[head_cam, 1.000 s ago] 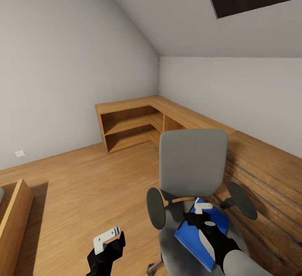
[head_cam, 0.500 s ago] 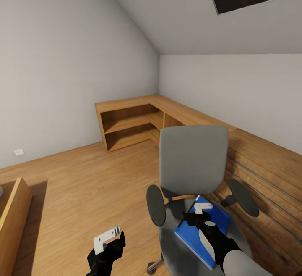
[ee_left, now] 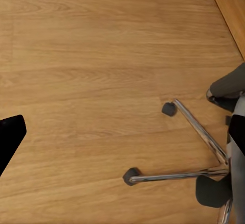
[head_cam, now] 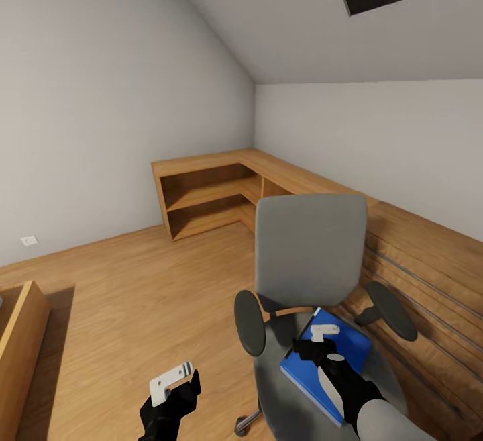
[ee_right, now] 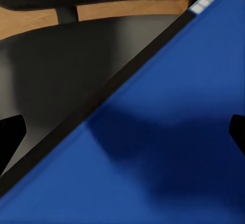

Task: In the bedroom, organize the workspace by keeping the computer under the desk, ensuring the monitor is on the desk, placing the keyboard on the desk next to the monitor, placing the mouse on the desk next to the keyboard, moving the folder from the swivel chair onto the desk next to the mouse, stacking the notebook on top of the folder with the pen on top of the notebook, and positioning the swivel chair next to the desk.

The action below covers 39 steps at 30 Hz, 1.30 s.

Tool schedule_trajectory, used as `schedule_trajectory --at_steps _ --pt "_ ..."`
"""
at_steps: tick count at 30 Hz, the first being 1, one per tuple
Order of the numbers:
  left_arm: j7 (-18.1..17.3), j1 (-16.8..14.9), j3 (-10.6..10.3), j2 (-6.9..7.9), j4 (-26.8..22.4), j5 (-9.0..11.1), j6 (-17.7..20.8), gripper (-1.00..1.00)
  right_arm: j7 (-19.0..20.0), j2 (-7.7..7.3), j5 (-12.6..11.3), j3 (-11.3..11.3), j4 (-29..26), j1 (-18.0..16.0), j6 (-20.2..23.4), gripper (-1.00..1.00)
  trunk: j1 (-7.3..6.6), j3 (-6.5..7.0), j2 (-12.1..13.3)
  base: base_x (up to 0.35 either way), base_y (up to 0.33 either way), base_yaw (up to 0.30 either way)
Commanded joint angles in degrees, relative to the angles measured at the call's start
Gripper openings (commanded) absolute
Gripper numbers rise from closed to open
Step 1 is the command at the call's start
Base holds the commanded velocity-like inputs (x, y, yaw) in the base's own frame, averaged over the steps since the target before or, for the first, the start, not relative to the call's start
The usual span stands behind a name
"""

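The swivel chair (head_cam: 308,253), grey-backed with black armrests, stands at the right. The bright-blue folder (head_cam: 342,354) lies flat on its seat. My right gripper (head_cam: 320,333) hovers close over the folder's far end, open. In the right wrist view the folder (ee_right: 168,147) and its dark spine edge lie right under the gripper (ee_right: 122,132), whose fingertips (ee_right: 10,132) are spread wide with nothing between them. My left gripper (head_cam: 171,382) hangs open over the floor left of the chair. In the left wrist view that gripper (ee_left: 122,137) looks down on the chair's chrome star base (ee_left: 199,147).
A light-wood corner shelf unit (head_cam: 215,189) stands against the far walls. A wooden dresser (head_cam: 429,273) with long bar handles runs along the right, close behind the chair. Another wooden furniture edge (head_cam: 20,340) sits at the lower left. Open wood floor (head_cam: 134,293) lies between.
The whole picture has shifted upward, so the camera moved. Both grippers keep their places in the picture, and the right one now sits slightly nearer along the folder.
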Motion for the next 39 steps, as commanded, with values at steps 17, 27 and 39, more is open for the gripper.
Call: schedule_trajectory --at_steps 17,27,39 --pt "0.29 -0.01 -0.14 0.06 -0.10 0.12 0.27 1.00 -0.33 -0.01 -0.03 0.25 -0.05 -0.01 0.28 1.00 3.74 -3.10 -6.86 0.000 0.000 0.000" --pt "0.23 -0.01 -0.14 0.10 -0.10 0.26 0.27 1.00 -0.33 -0.01 -0.04 0.25 -0.05 -0.01 0.28 1.00 5.06 -4.18 -9.26 0.000 0.000 0.000" --pt "0.12 -0.01 -0.05 0.24 0.04 0.38 0.27 1.00 -0.33 -0.01 -0.03 0.40 -0.05 -0.01 0.28 1.00 5.06 -4.18 -9.26 -0.086 0.000 0.000"
